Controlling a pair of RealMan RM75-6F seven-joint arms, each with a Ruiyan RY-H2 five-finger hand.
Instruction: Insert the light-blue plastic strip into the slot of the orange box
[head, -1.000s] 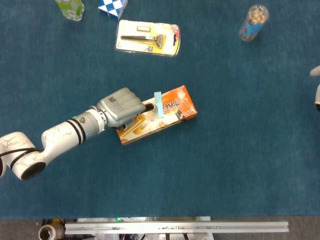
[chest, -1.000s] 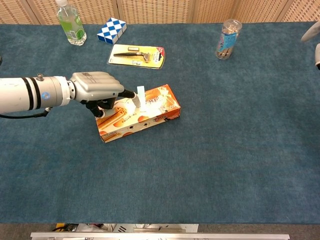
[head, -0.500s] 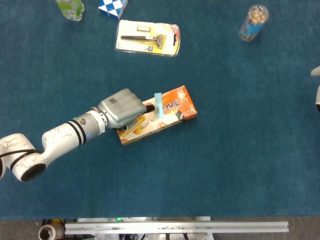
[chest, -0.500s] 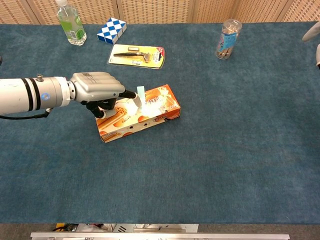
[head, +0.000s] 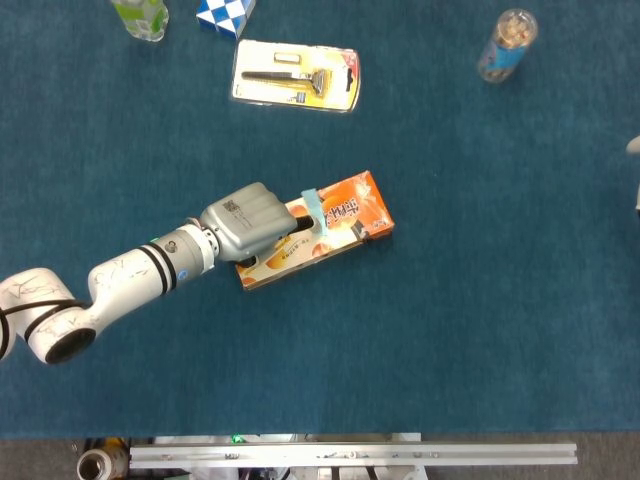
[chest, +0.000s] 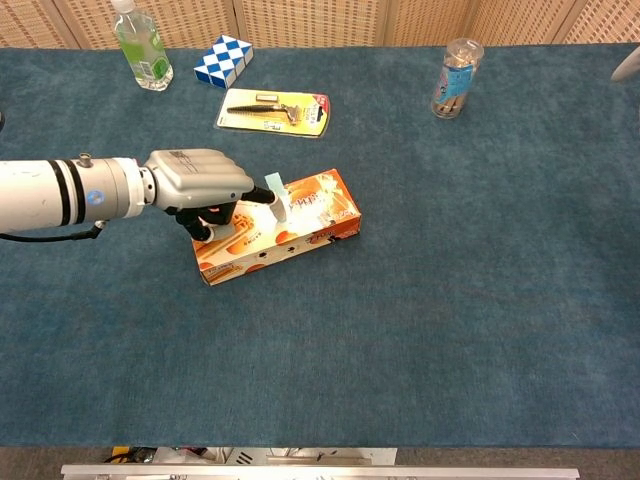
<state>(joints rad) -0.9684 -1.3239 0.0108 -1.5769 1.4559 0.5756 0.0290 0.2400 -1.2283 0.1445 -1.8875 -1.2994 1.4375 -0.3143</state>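
Observation:
The orange box (head: 352, 207) (chest: 316, 226) lies slantwise in the middle of the blue cloth. My left hand (head: 248, 221) (chest: 196, 181) sits over the box's left half, fingers curled, and pinches the light-blue plastic strip (head: 316, 211) (chest: 277, 198). The strip leans over the box's top face, its lower end against the top near the middle; the slot itself is hidden. Only a white sliver of my right hand (head: 633, 146) (chest: 626, 66) shows at the far right edge, well away from the box.
A razor in a yellow blister pack (head: 296, 76) (chest: 272, 110) lies behind the box. A green bottle (head: 140, 15) (chest: 141, 47) and a blue-white cube (head: 222, 12) (chest: 223, 60) stand at the back left, a clear jar (head: 506, 45) (chest: 455, 78) at the back right.
The strip has tipped from upright to leaning and sits lower on the box. My left hand has crept slightly right and toward the box. The right hand has slid further out of view.

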